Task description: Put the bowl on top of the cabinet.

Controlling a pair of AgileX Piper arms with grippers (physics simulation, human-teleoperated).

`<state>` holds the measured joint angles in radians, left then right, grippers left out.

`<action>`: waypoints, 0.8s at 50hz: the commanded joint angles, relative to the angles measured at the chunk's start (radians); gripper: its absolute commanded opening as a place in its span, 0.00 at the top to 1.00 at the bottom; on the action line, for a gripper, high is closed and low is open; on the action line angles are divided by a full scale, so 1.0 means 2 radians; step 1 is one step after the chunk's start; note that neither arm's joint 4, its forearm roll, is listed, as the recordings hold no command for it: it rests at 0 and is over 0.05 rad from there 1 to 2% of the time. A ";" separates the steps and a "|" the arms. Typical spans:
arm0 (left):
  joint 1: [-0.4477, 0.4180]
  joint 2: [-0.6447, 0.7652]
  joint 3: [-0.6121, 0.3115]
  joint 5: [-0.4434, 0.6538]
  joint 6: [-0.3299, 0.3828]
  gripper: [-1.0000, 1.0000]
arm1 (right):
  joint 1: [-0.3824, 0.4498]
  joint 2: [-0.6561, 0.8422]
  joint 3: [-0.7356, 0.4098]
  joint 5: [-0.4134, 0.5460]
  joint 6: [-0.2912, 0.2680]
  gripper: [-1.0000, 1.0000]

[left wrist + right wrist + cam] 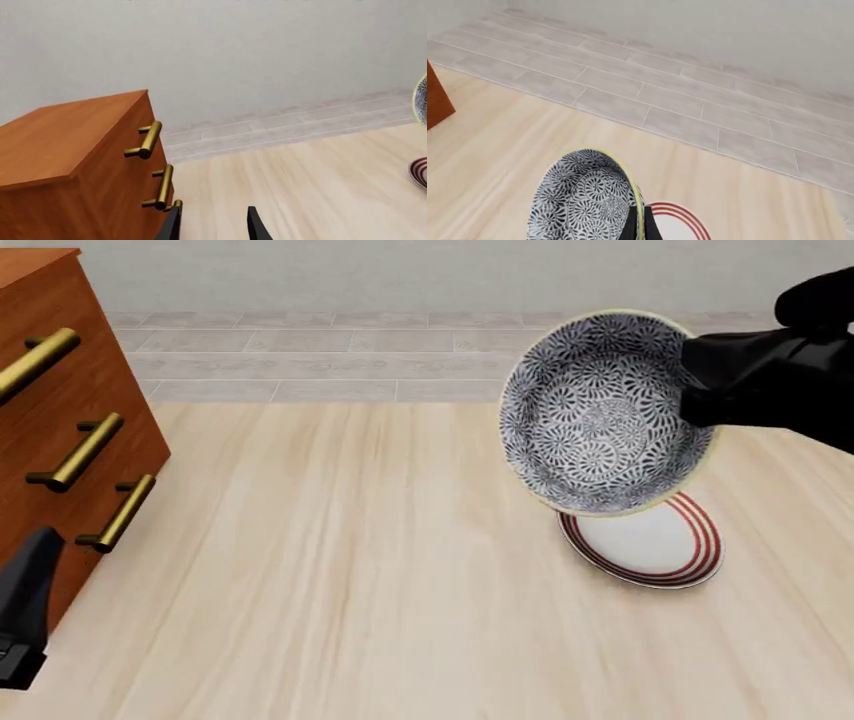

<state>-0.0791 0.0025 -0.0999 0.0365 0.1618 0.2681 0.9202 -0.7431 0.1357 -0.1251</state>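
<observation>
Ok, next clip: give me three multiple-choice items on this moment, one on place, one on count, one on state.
1. Where is the bowl?
A. On the cabinet
B. Lifted, above the plate
C. Flat on the table

2. How many handles show on the cabinet in the front view?
A. One
B. Three
C. Five

3. How is the right gripper?
A. Shut on the bowl's rim
B. Open, holding nothing
C. Resting on the cabinet

Key: 1 B, the bowl hangs tilted over the ringed plate; 2 B, three gold bars show; 3 A, the right wrist view shows the jaws on the rim.
</observation>
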 commanded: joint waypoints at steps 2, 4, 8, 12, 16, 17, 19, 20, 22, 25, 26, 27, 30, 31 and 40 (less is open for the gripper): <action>0.000 0.000 -0.006 0.004 0.002 0.00 | 0.040 0.002 -0.006 -0.016 0.020 1.00; -0.001 0.000 -0.010 0.008 -0.004 0.00 | 0.043 0.001 -0.002 -0.022 0.025 1.00; -0.001 0.000 -0.012 0.009 -0.001 0.00 | 0.046 -0.002 0.002 -0.028 0.034 1.00; -0.002 0.000 -0.014 0.012 0.004 0.00 | 0.049 -0.011 0.006 -0.034 0.045 1.00; 0.000 0.000 -0.015 0.013 0.009 0.00 | 0.052 -0.014 0.006 -0.036 0.042 1.00; 0.000 0.000 -0.016 0.013 0.008 0.00 | 0.054 -0.016 0.006 -0.036 0.046 1.00; 0.001 0.000 -0.014 0.011 0.009 0.00 | 0.052 -0.015 0.007 -0.039 0.042 1.00; 0.001 0.000 -0.014 0.011 0.009 0.00 | 0.052 -0.014 0.007 -0.039 0.042 1.00; 0.001 0.001 -0.012 0.010 0.007 0.00 | 0.054 -0.011 0.012 -0.044 0.041 1.00; 0.000 0.001 -0.011 0.008 0.006 0.00 | 0.056 -0.009 0.017 -0.049 0.037 1.00; 0.000 0.001 -0.011 0.008 0.004 0.00 | 0.057 -0.009 0.016 -0.049 0.037 1.00; -0.001 0.002 -0.011 0.009 0.002 0.00 | 0.057 -0.009 0.016 -0.048 0.037 1.00; -0.004 0.004 -0.011 0.011 0.004 0.00 | 0.059 -0.010 0.014 -0.047 0.037 1.00; -0.004 0.005 -0.011 0.011 0.003 0.00 | 0.060 -0.010 0.013 -0.047 0.037 1.00; -0.039 0.023 -0.022 0.008 -0.011 0.00 | 0.068 -0.013 0.013 -0.047 0.033 1.00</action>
<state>-0.1112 0.0219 -0.1309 0.0567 0.1580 0.3873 0.9000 -0.7145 0.0494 -0.0587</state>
